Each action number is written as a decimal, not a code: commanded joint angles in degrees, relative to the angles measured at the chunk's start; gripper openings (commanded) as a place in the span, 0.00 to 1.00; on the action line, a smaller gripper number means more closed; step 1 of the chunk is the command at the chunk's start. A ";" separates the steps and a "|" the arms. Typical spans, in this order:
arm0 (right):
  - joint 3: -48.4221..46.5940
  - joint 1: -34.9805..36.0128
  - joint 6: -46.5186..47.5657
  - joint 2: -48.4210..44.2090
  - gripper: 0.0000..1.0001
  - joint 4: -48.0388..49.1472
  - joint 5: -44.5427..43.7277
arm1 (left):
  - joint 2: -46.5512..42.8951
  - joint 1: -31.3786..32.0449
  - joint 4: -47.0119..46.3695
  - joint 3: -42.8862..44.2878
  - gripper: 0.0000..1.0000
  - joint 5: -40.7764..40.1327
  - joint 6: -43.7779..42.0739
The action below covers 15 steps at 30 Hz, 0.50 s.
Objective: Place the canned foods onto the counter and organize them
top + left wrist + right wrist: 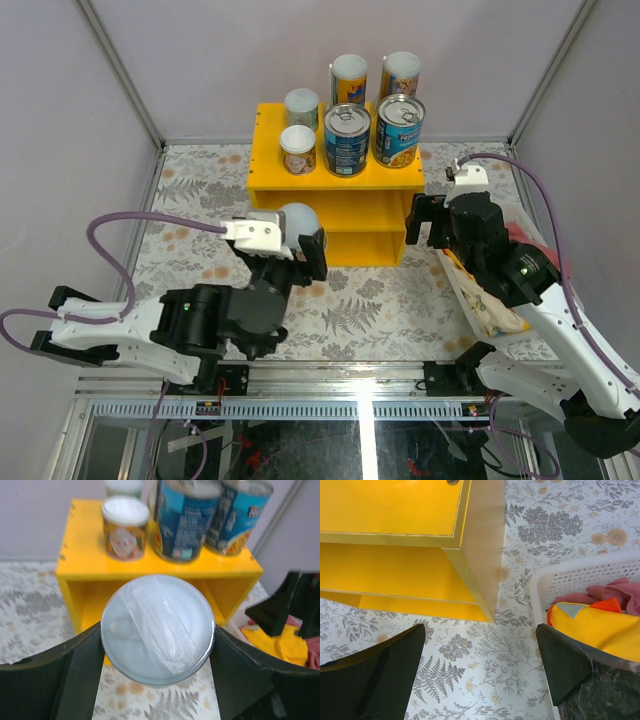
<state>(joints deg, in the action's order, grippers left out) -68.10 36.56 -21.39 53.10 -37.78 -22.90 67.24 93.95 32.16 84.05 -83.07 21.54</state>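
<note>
Held can [158, 629]: white lid toward the robot, on its side, clamped in the left hand [157, 650], hanging over the desk [380, 300] just in front of the yellow shelf [340, 200].
Shelf top: six cans [347, 140] stand there, and there's a bare patch at the left front corner.
Which way: that top lies ahead of and below the held can, so the left arm is nearer.
Right hand [480, 640]: spread wide, empty, low by the shelf's right side, next to the basket [580, 575].

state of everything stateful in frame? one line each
white-lidded can: held in left gripper, in front of counter
right gripper: open, empty
two blue-labelled tins: upright on counter top, sealed
two tall cans: upright behind them
two small cans: upright, lids on
counter compartments: empty where visible
white basket: holds cloth
</note>
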 commanded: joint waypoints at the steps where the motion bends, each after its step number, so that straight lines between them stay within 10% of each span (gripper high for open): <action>1: -1.51 -0.46 0.73 0.31 0.99 2.87 1.34 | -4.15 -2.74 -34.74 0.60 0.00 -4.88 -35.15; 15: -1.69 -0.43 0.71 0.19 1.00 3.12 2.03 | -2.25 -16.83 -45.44 13.65 0.00 0.11 -53.76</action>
<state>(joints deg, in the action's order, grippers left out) -68.10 36.56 -21.39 53.52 -36.82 -21.56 64.88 80.38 -5.26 95.20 -85.93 -24.80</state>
